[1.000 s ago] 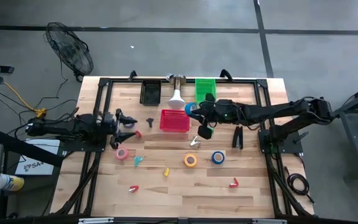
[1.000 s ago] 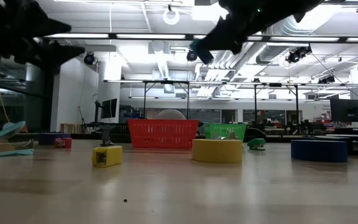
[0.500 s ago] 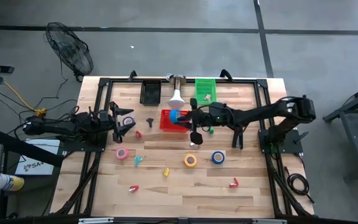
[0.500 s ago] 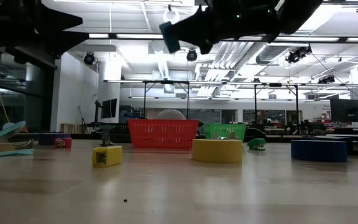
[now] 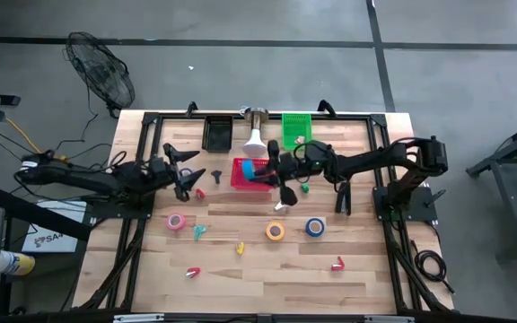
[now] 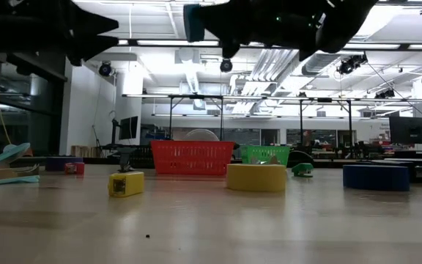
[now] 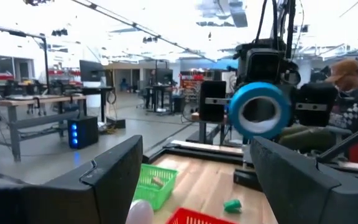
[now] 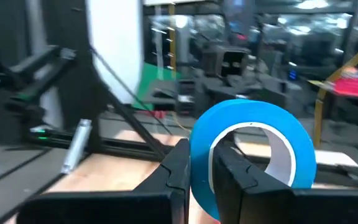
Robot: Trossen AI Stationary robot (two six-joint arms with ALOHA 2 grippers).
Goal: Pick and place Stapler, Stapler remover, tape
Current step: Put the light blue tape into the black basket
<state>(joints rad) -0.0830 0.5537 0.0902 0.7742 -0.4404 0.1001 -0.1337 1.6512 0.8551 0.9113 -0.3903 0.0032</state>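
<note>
Right fingers [image 5: 260, 168] clamped on blue tape roll [image 5: 258, 167] over red basket [image 5: 241, 179], contents unclear, left fingers [image 5: 179, 165] apart.

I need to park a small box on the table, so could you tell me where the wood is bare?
The near strip is bare, bordered by the red remover and pink remover. Crowded: the middle row around the yellow tape and blue tape, and the far edge by the red basket.
</note>
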